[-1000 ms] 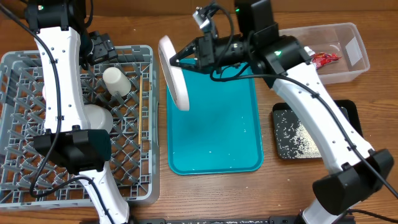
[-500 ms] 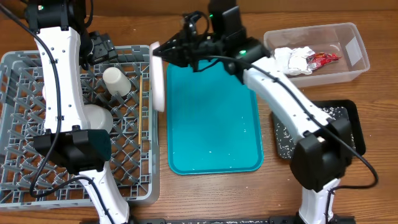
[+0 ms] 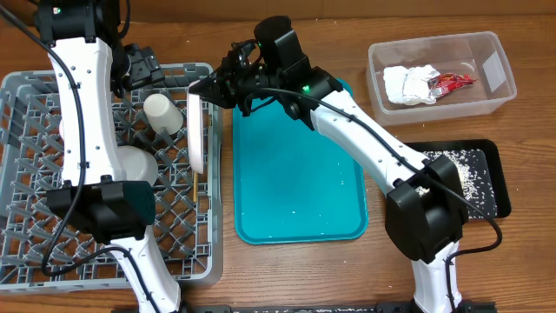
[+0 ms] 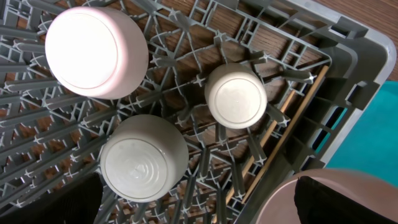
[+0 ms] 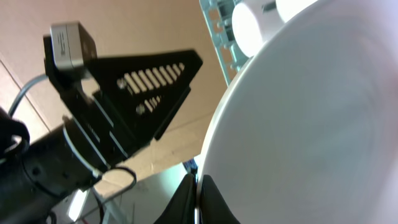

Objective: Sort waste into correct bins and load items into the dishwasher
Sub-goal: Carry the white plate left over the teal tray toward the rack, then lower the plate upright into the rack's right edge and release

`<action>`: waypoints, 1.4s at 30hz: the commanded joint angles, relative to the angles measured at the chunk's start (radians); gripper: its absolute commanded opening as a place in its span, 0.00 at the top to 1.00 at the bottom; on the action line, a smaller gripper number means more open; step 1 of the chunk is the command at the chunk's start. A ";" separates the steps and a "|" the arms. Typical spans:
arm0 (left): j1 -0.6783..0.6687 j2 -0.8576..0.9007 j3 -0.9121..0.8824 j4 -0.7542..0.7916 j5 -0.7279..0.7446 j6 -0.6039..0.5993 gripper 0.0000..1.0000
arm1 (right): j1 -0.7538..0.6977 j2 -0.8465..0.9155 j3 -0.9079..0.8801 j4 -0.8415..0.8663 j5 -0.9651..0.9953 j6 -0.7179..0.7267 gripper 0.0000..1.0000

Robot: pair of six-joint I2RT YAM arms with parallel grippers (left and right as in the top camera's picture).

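My right gripper (image 3: 211, 89) (image 5: 198, 194) is shut on the rim of the large white plate (image 3: 199, 130) (image 5: 311, 118). It holds the plate on edge over the right side of the grey dishwasher rack (image 3: 35, 87) (image 4: 348, 43). My left gripper (image 3: 142, 71) (image 4: 199, 211) hangs open above the rack's far part and holds nothing. Under it stand the cup (image 3: 161, 111) (image 4: 236, 96), the bowl (image 3: 135, 165) (image 4: 143, 158) and the pinkish cup (image 4: 93, 50), all upside down. Chopsticks (image 4: 292, 121) lie along the rack wall. The plate's edge (image 4: 280, 202) shows by my left finger.
The teal tray (image 3: 295, 165) lies in the middle, empty. At the back right, the clear tub (image 3: 486, 96) holds the napkin (image 3: 404, 84) and red wrapper (image 3: 452, 83). The black tray (image 3: 491, 187) with rice crumbs (image 3: 452, 169) sits to its front.
My right arm has swung left with the plate, from over the teal tray to over the rack's right side. The left arm has not moved.
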 commanded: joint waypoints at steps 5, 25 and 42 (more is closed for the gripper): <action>-0.007 -0.007 0.021 0.000 -0.006 0.019 0.00 | 0.003 0.034 0.011 0.063 0.097 0.010 0.90; -0.007 -0.007 0.021 0.000 -0.006 0.019 0.00 | -0.072 0.002 0.012 0.167 0.090 -0.173 0.36; -0.007 -0.007 0.021 0.000 -0.006 0.019 0.00 | -0.312 -0.404 0.012 -0.714 0.529 -0.734 0.16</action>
